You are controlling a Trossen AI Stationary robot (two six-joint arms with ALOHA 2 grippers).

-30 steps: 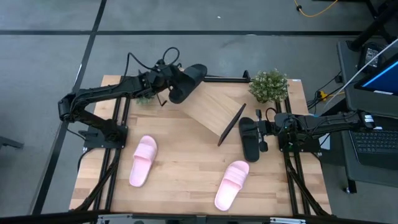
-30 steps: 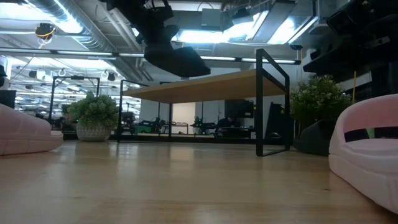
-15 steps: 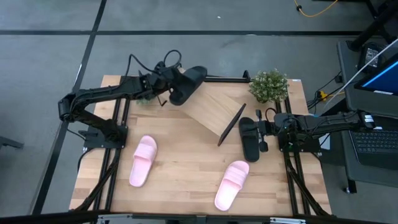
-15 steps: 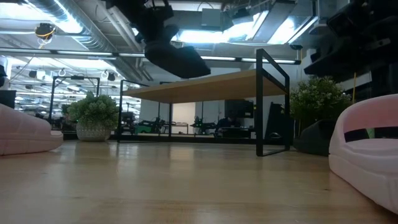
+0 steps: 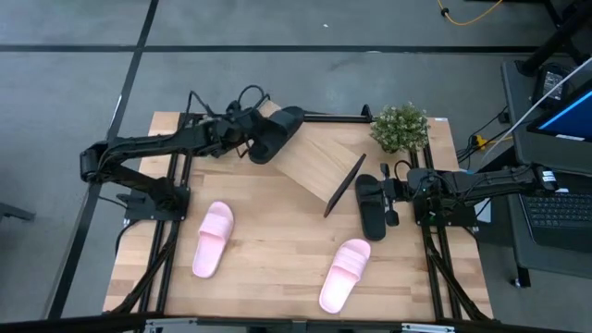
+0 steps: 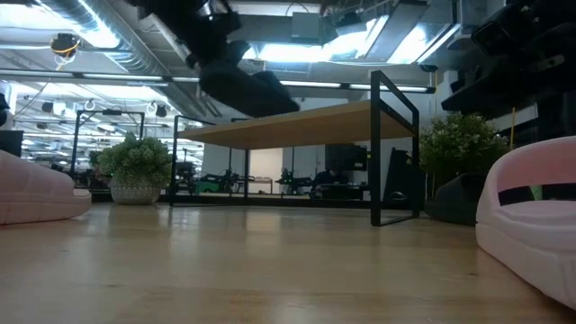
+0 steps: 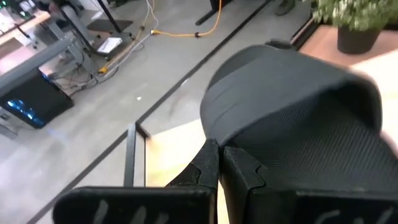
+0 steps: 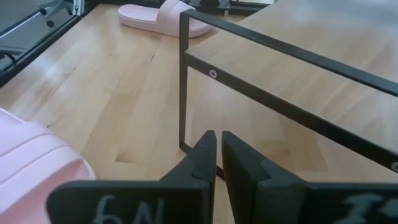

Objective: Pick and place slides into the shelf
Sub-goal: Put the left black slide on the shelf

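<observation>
My left gripper (image 5: 246, 137) is shut on a black slide (image 5: 275, 130) in the air over the far left corner of the shelf (image 5: 319, 162), a slanted light-wood board on a black frame. In the low view the slide (image 6: 249, 90) hangs just above the board (image 6: 306, 121). My right gripper (image 5: 396, 192) is shut and empty at the right. It is beside the second black slide (image 5: 370, 205), which lies flat on the table. Two pink slides (image 5: 213, 239) (image 5: 344, 274) lie on their soles near the front. My left gripper holds the black slide by its side, with the strap (image 7: 280, 81) right at the fingers. The fingers come from the table's left, nearly level. They hide the exact place of contact. The slide is lifted clear and tilted, footbed up.
A potted plant (image 5: 400, 127) stands at the shelf's far right corner. Another plant (image 6: 135, 166) stands at the far left, under my left arm. The shelf's black frame post (image 8: 185, 81) stands just ahead of my right gripper. Bare tabletop (image 5: 277, 250) lies between the pink slides.
My left gripper has drawn back a little toward the table's left edge and sunk slightly, carrying the black slide with it. The slide now sits lower and more tilted, closer to the shelf board's far left corner.
</observation>
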